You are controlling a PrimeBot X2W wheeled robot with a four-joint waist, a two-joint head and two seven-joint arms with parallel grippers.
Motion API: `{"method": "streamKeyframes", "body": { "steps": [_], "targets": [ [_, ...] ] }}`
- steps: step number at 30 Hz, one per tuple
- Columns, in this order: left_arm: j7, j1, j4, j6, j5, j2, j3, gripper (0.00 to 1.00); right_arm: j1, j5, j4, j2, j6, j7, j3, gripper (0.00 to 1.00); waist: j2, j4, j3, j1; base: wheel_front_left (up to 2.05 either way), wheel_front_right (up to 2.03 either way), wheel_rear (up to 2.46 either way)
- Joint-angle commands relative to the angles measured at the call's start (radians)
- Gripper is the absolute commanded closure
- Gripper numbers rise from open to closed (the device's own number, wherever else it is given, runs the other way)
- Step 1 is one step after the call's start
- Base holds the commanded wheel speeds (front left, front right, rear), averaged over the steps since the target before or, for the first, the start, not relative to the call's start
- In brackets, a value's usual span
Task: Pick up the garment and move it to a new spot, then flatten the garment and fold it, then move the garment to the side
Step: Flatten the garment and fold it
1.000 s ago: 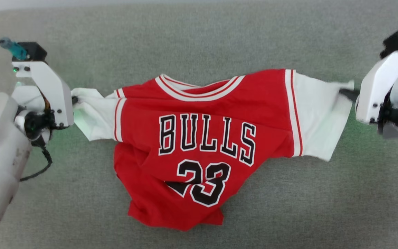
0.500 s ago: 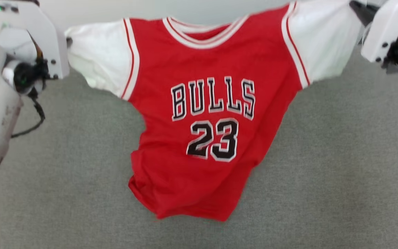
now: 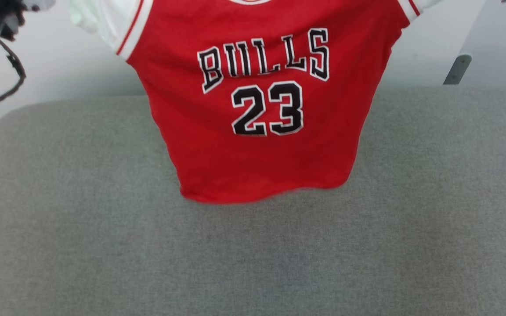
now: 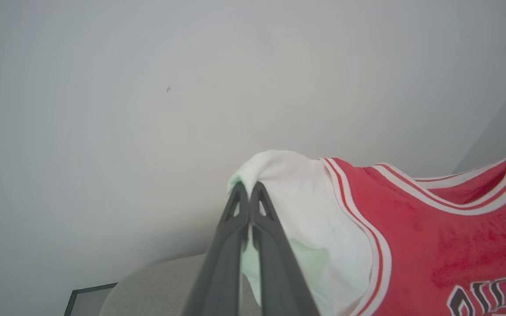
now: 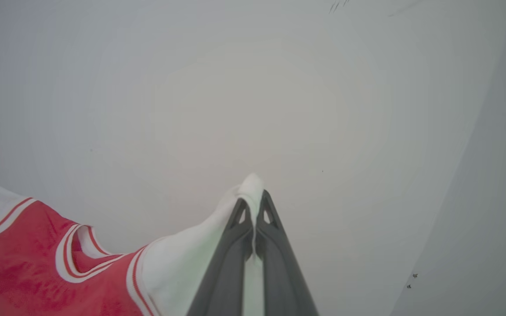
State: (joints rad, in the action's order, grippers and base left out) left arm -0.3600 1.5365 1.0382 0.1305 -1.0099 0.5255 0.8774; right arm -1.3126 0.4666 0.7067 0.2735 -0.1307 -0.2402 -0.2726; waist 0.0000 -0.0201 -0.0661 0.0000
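Small red shirt with BULLS and 23 on the front, hanging in mid-air in front of a pale wall, print facing the head camera, hem dangling just over a grey cushion. Touching it or not? Can't tell from this angle. Guessing very light and totally floppy: thin soft knit, zero stiffness, dropping straight down with barely a wrinkle while stretched sideways. Not fragile, probably not slippery either, but thin enough to slide out of a shallow pinch. Best grabbed at the outer tips of the white sleeves, or at the shoulder seams, to let the body spread flat under its own weight. Pretty much the hold here: left claw clamped tight on the tip of the left-hand sleeve, right claw clamped tight on the tip of the right-hand sleeve, with a little nub of white cloth poking out past the fingertips on both sides. Both arms up high and set wide apart, fingers aimed toward the wall, bits of the wrists peeking in at the top corners of the head view. Would go down slow and even from here, hem first, no letting the sleeves sag inward.
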Motion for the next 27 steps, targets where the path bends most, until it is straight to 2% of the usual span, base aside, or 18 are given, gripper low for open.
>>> {"method": "streamKeyframes", "body": {
  "steps": [1, 8, 15, 21, 25, 27],
  "targets": [
    [0.007, 0.012, 0.006, -0.006, 0.006, -0.003, 0.000, 1.00, -0.017, 0.005, 0.023, -0.002, 0.000, 0.020, -0.021, 1.00, 0.0000, -0.003, -0.021, 0.0000, 0.00, 0.00, 0.00],
    [0.046, 0.089, 0.000, -0.008, 0.036, -0.012, 0.006, 1.00, -0.104, 0.009, 0.075, 0.016, 0.000, 0.095, -0.074, 1.00, 0.0000, -0.006, -0.129, 0.0000, 0.00, 0.00, 0.00],
    [0.144, 0.216, -0.013, -0.020, 0.078, -0.032, 0.004, 1.00, -0.237, -0.086, 0.130, 0.037, 0.000, 0.278, -0.100, 1.00, 0.0000, -0.006, -0.325, 0.0000, 0.00, 0.00, 0.00],
    [0.287, 0.368, -0.010, -0.048, 0.106, -0.054, -0.030, 1.00, -0.393, -0.239, 0.220, 0.042, 0.000, 0.470, -0.035, 1.00, 0.0000, 0.004, -0.474, 0.0000, 0.00, 0.00, 0.00],
    [0.372, 0.457, -0.003, -0.045, 0.116, -0.079, -0.046, 1.00, -0.469, -0.375, 0.233, 0.048, 0.000, 0.504, 0.060, 1.00, 0.0000, 0.017, -0.550, 0.0000, 0.00, 0.00, 0.00],
    [0.403, 0.501, -0.003, -0.038, 0.113, -0.091, -0.057, 1.00, -0.498, -0.448, 0.172, 0.050, 0.000, 0.505, 0.111, 1.00, 0.0000, 0.028, -0.591, 0.0000, 0.00, 0.00, 0.00]
  ]
}}
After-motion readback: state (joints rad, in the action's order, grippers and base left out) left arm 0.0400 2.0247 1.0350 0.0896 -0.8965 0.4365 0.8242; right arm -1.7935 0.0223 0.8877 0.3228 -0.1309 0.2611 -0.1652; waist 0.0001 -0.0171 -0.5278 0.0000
